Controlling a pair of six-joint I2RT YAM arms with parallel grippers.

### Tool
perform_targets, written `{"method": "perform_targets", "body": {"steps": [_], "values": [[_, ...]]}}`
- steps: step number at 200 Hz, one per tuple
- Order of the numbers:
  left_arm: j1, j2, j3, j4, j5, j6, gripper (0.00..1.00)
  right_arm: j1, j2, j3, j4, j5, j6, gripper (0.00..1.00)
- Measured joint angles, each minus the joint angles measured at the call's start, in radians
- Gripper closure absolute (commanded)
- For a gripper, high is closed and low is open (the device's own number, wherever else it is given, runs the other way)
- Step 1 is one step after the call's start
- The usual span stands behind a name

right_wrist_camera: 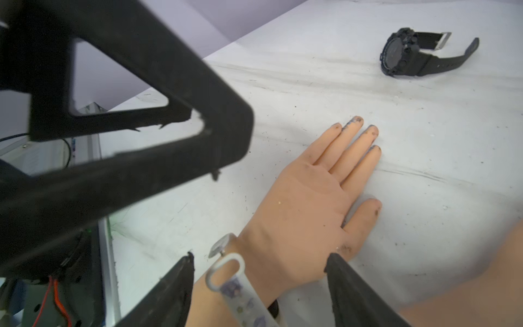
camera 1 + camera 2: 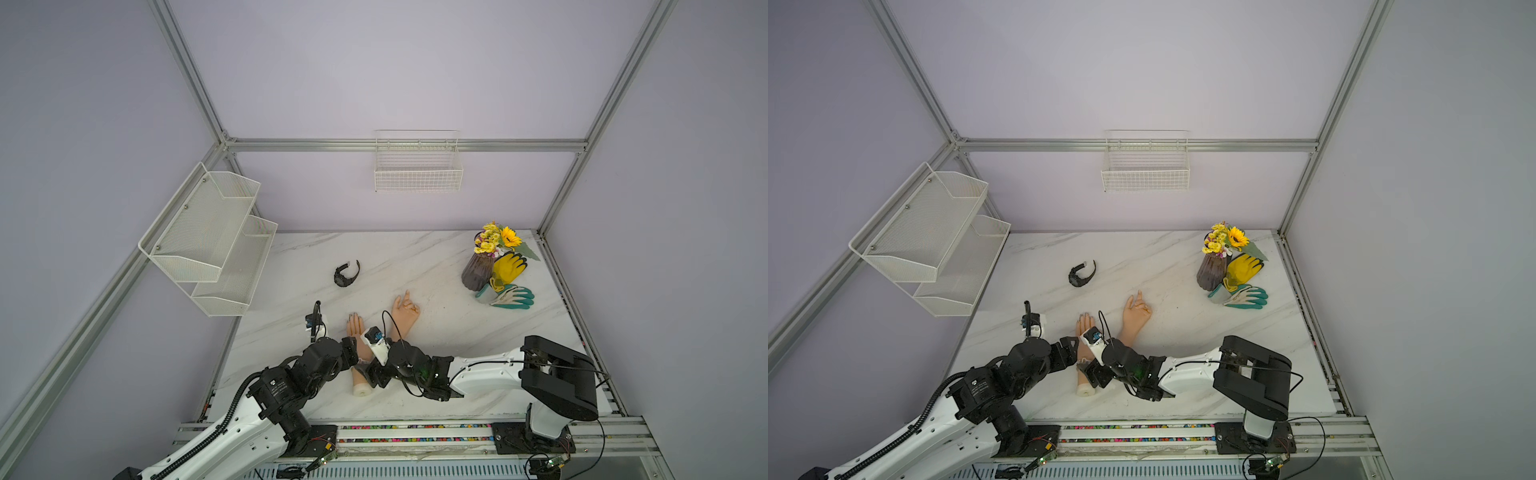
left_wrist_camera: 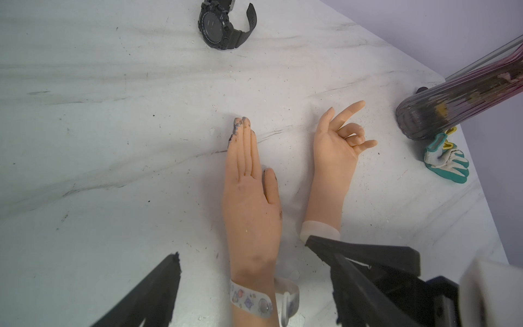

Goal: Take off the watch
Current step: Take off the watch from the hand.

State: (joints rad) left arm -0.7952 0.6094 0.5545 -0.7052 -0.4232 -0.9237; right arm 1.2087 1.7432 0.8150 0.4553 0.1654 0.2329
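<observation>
The arms hid the flat fake hand's [image 2: 354,324] wrist in both top views. Up close, the pale watch [image 3: 250,303] sat on that wrist, close to the near edge of the surface [image 2: 415,266], with its face cut off. The left jaws and right jaws each stood apart around the wrist. Bare room lay beyond, up to a black watch [image 2: 346,274] further back.

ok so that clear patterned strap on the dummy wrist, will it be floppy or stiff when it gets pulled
Probably floppy: the strap wraps closely round the wrist and its loose end curls away, so it should bend, not lift whole. Thin and translucent, so likely light. The mannequin hand shows no fixing, so pulling may drag it.
</observation>
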Motion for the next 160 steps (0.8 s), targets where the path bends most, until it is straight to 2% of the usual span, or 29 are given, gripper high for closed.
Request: {"method": "perform_targets", "body": {"steps": [30,49,97,116,136,160], "values": [[0.000,-0.001,-0.021,0.001,0.000,-0.010,0.16,0.023,0.061,0.024,-0.031,0.086,0.042,0.27],[0.000,-0.003,-0.031,-0.002,0.001,-0.018,0.15,0.040,0.071,0.034,-0.050,0.140,0.081,0.34],[0.000,-0.005,-0.031,0.001,0.001,-0.031,0.12,0.053,0.043,0.024,-0.108,0.270,0.188,0.60],[0.000,-0.003,-0.031,0.001,0.002,-0.035,0.09,0.054,0.015,0.015,-0.142,0.315,0.221,0.81],[0.000,0.004,-0.031,0.007,0.006,-0.037,0.00,0.055,-0.023,0.009,-0.167,0.350,0.251,1.00],[0.000,0.010,-0.039,0.031,0.017,-0.042,0.00,0.056,-0.068,0.006,-0.191,0.389,0.278,1.00]]}}
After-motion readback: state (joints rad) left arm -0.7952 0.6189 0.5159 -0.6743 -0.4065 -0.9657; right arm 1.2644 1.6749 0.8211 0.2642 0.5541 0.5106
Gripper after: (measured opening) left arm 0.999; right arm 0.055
